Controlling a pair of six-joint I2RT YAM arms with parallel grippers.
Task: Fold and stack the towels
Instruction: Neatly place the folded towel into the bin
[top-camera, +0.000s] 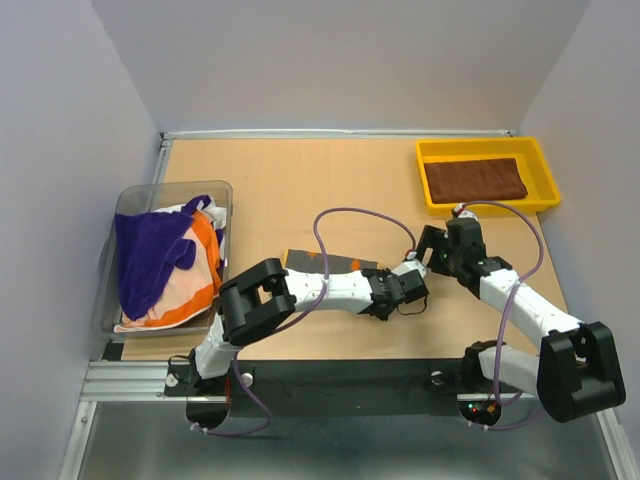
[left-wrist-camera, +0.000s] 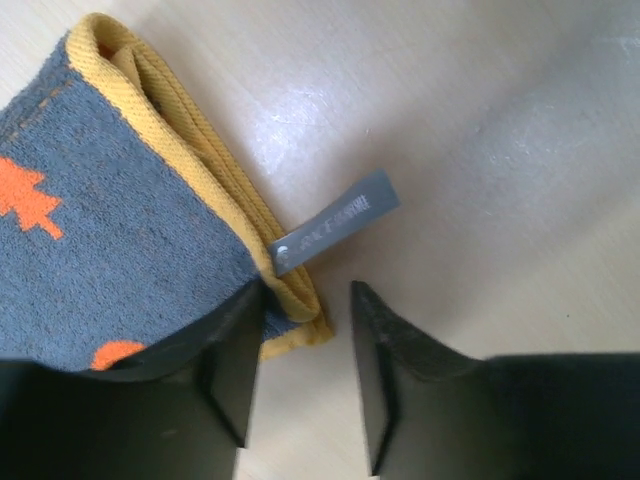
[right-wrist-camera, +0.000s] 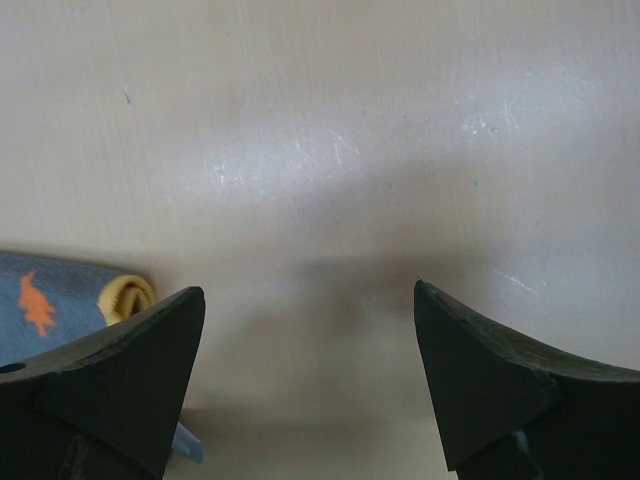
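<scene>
A folded grey towel (top-camera: 312, 262) with orange figures and a yellow hem (left-wrist-camera: 110, 230) lies mid-table. My left gripper (left-wrist-camera: 306, 290) (top-camera: 408, 285) hangs low over its corner, jaws apart; the yellow hem corner lies between them against the left finger, and a grey label (left-wrist-camera: 335, 220) sticks out beside it. My right gripper (right-wrist-camera: 308, 290) (top-camera: 432, 246) stands wide open over bare table just right of that towel corner (right-wrist-camera: 60, 300). A dark brown towel (top-camera: 475, 179) lies folded in the yellow tray (top-camera: 432, 150). Purple (top-camera: 148, 250) and orange (top-camera: 206, 242) towels are heaped in the clear bin.
The clear bin (top-camera: 110, 290) stands at the left table edge and the yellow tray at the back right corner. The left arm's purple cable loops over the middle of the table, the right arm's over the right side. Grey walls close off the left, back and right sides.
</scene>
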